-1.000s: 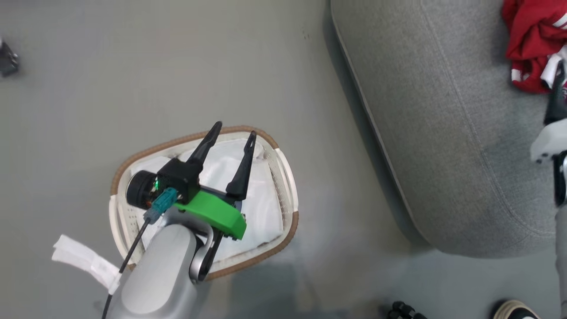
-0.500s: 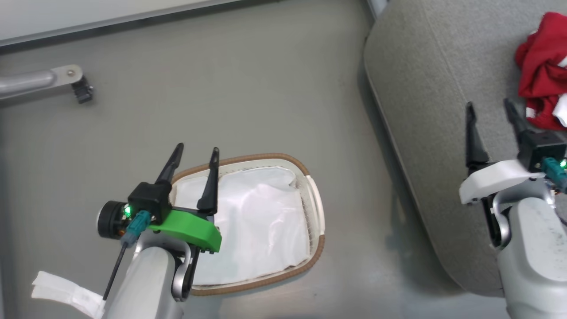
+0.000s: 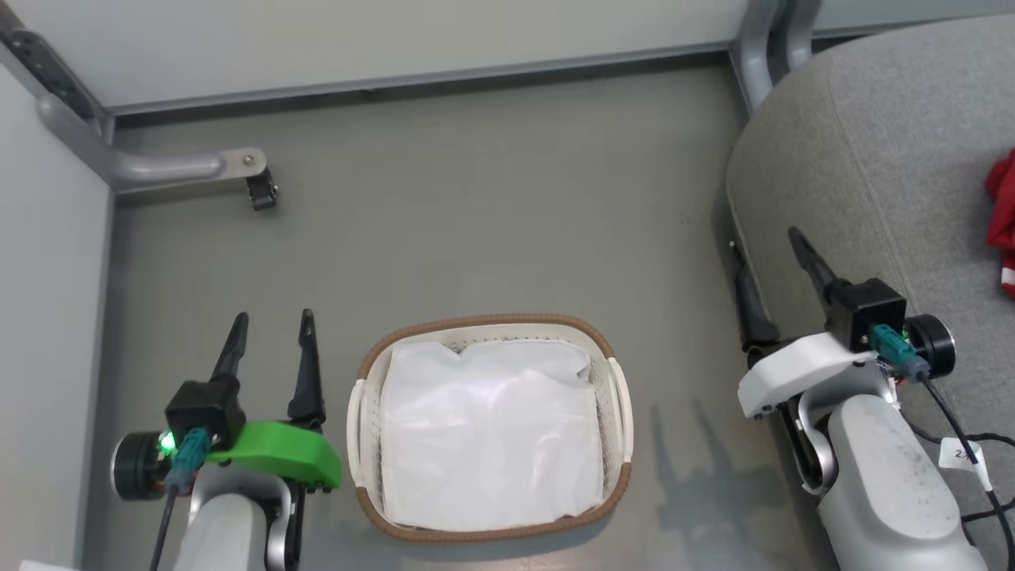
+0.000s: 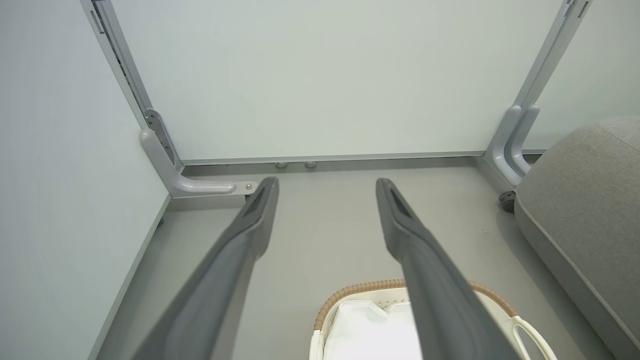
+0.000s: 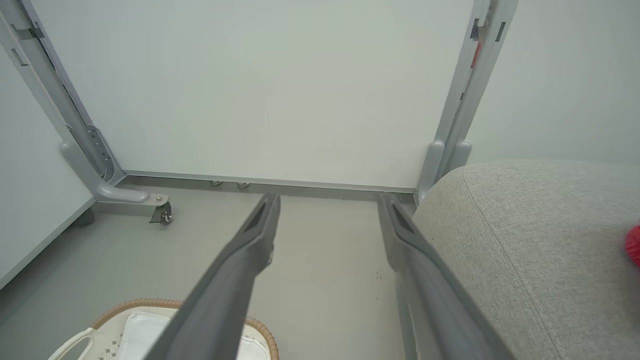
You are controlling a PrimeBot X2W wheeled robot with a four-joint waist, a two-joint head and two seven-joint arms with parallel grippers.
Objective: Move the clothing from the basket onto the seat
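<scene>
Grey floor [image 3: 476,198] and pale wall panels [image 3: 396,40] frame the scene. At lower left the left pincer [image 3: 272,319] stands parted and empty beside the oval white perforated basket [image 3: 484,320] with a brown woven-look rim, which holds only its white liner [image 3: 492,436]. The right pincer [image 3: 764,240], also parted and empty, hovers by the large light grey fabric sofa [image 3: 872,159]. Bright red clothing [image 3: 1003,214] lies there at the right edge; nothing shows the task is done, with both arms still moving.

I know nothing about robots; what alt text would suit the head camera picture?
A white basket lined with white cloth stands on a grey floor between the robot's open left gripper and open right gripper. At the right, red clothing lies on a grey sofa, cut by the picture's edge.
</scene>
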